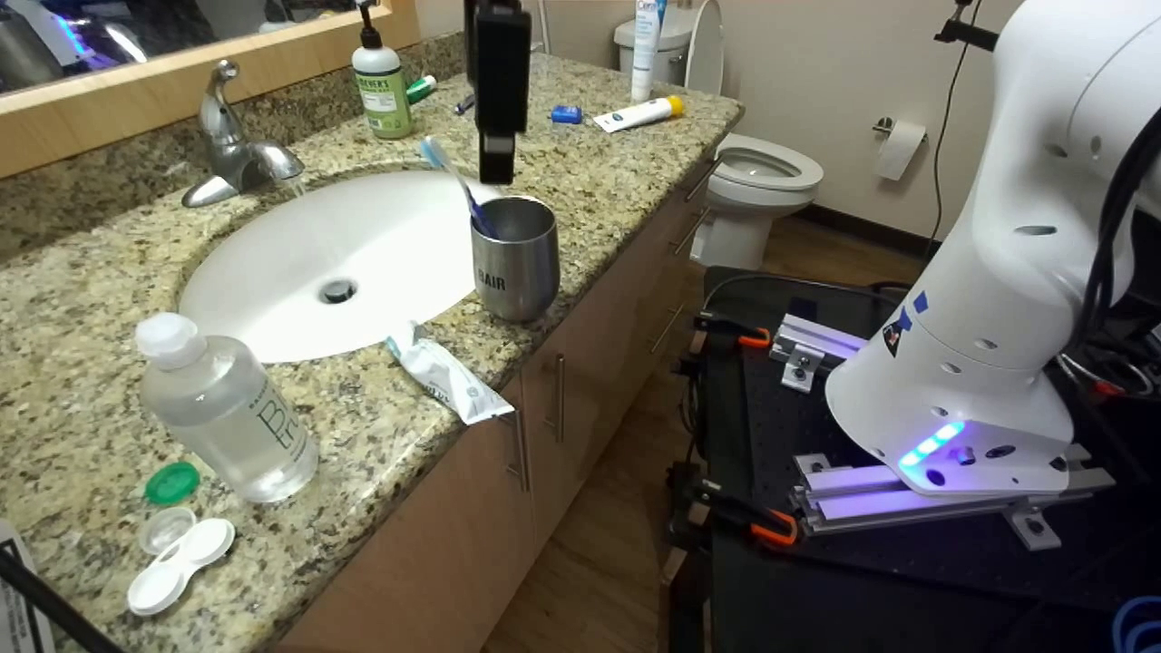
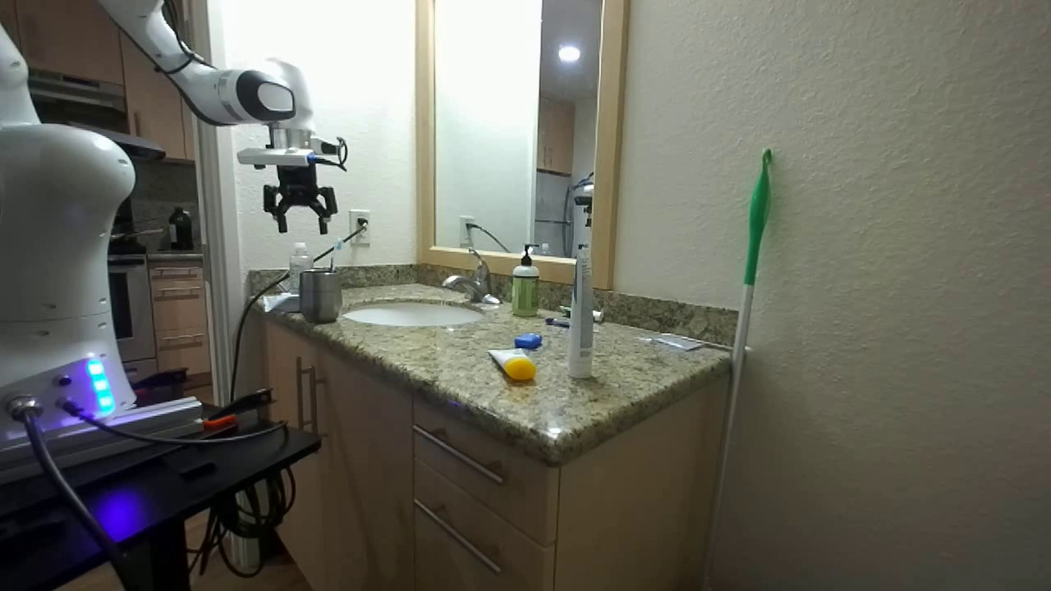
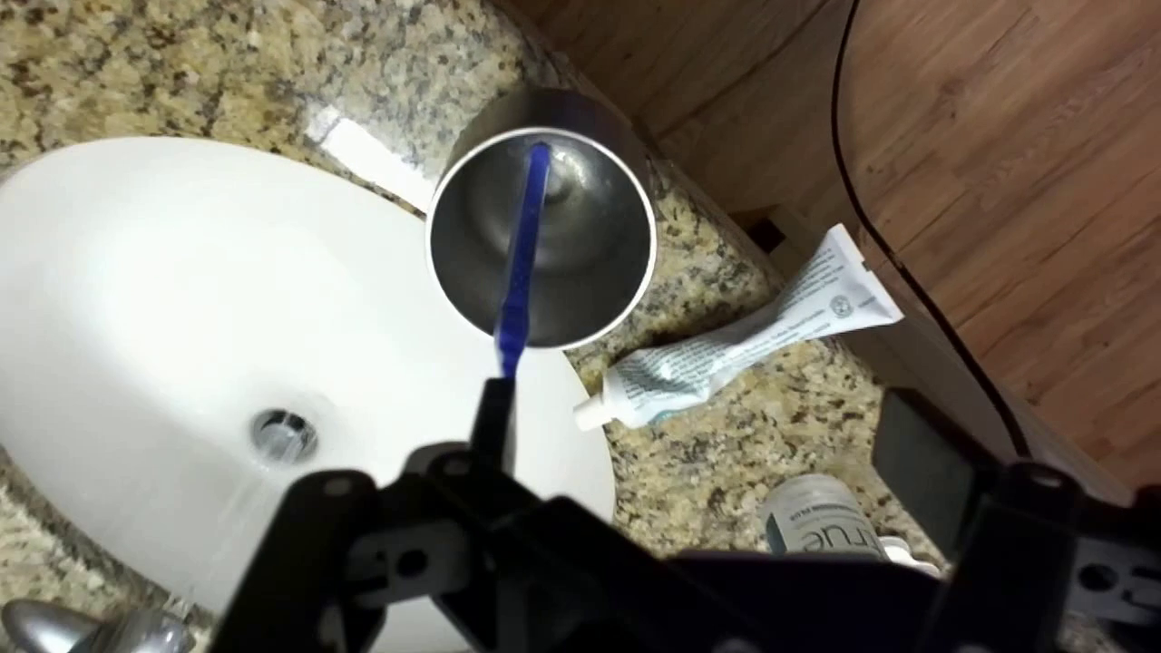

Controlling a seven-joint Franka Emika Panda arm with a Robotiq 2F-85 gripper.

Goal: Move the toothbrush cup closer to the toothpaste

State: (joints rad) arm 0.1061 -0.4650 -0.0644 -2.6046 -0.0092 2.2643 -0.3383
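The silver metal toothbrush cup (image 1: 519,272) stands upright on the counter between sink and front edge. It also shows in an exterior view (image 2: 321,297) and the wrist view (image 3: 580,281). A blue toothbrush (image 3: 524,245) leans in it, its head above the rim. The white toothpaste tube (image 1: 451,376) lies flat beside the cup, a small gap between them. Its cap points to the sink in the wrist view (image 3: 753,340), where no red marking shows. My gripper (image 2: 303,223) is open and empty above the cup. The wrist view shows its fingers (image 3: 698,399) wide apart.
The sink (image 1: 299,263) has water running from the faucet (image 1: 240,154). A clear bottle (image 1: 240,417), green cap (image 1: 172,482) and lens case (image 1: 181,567) stand near the toothpaste. A soap bottle (image 2: 525,287), yellow-capped tube (image 2: 513,364) and tall white tube (image 2: 581,320) are farther along the counter.
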